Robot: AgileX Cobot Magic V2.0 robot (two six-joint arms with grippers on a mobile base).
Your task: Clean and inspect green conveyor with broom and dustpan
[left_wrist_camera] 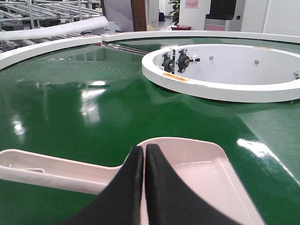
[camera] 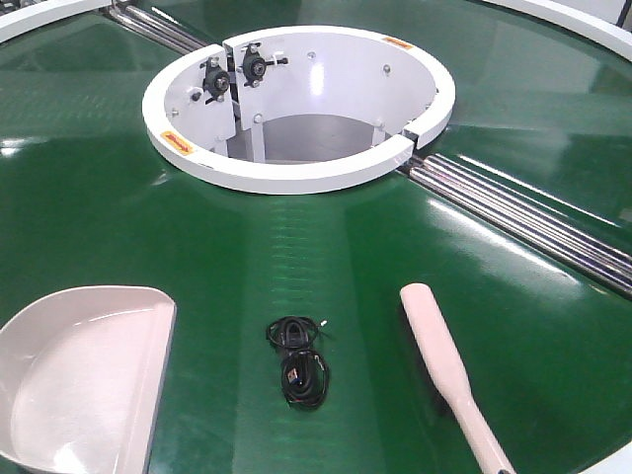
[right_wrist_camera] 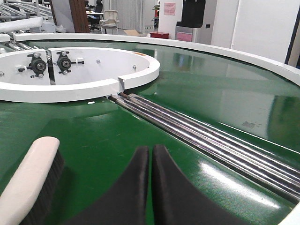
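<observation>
- Green conveyor: its glossy dark belt fills your front view and carries all the items listed below.
- Broom: lies on the belt at front right. The head points toward the hub and the handle runs off the lower edge. Dark bristles show along one side.
- Dustpan: rests on the belt at front left, with its straight lip facing the broom's side.
- Left gripper: your fingers are pressed together with nothing between them, over the spot where the dustpan's handle meets the scoop. Contact cannot be told.
- Right gripper: fingers are likewise together and empty, above bare belt, with the broom head just to its left.
- Black cable: lies coiled on the belt between dustpan and broom, apart from both.
- White hub ring: sits beyond the cable.
- Silver rollers: run outward from the ring to the right.
</observation>
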